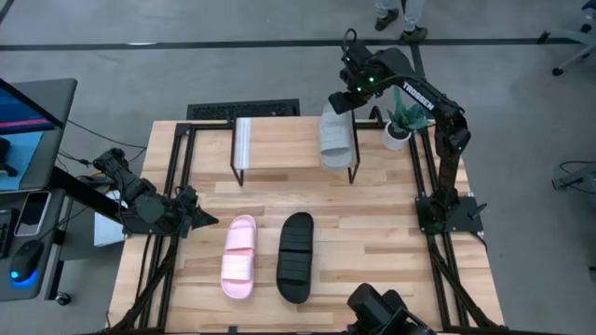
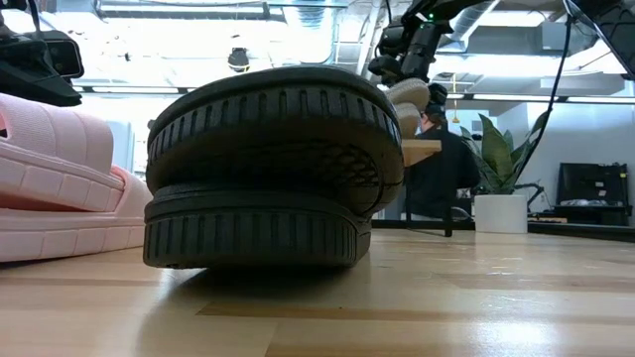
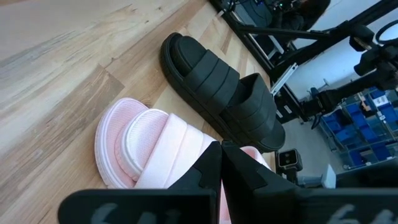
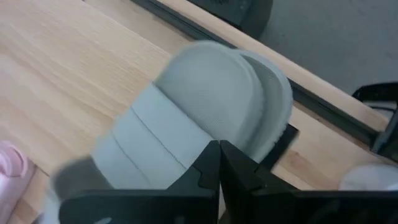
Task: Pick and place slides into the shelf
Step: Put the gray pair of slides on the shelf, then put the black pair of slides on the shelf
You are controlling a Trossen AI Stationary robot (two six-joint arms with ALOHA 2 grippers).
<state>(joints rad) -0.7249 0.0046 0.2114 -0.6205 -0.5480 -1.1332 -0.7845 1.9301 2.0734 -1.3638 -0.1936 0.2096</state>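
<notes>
Right gripper [image 1: 343, 100] is over the back-right end of the shelf [image 1: 279, 144], fingers pinched together in the right wrist view; the grey slide [image 1: 335, 138] lies just below them, and I can't tell if they're touching it or just clear. The slide sits at the shelf's right end, its far side close to the edge, so a nudge from the gripper could tip it off toward the potted plant [image 1: 400, 126]. Pink slide [image 1: 239, 256] and black slide [image 1: 296, 257] lie side by side on the table [image 1: 391, 251] near the front, not yet shelved. Left gripper [image 1: 200, 221], fingers closed on nothing, sits just beside the pink slide. Risks: a closed approach would shove the pink slide into the black; 2 slides must fit the remaining plank beside a white rolled object [image 1: 243, 141], so crowding could knock the grey one.
</notes>
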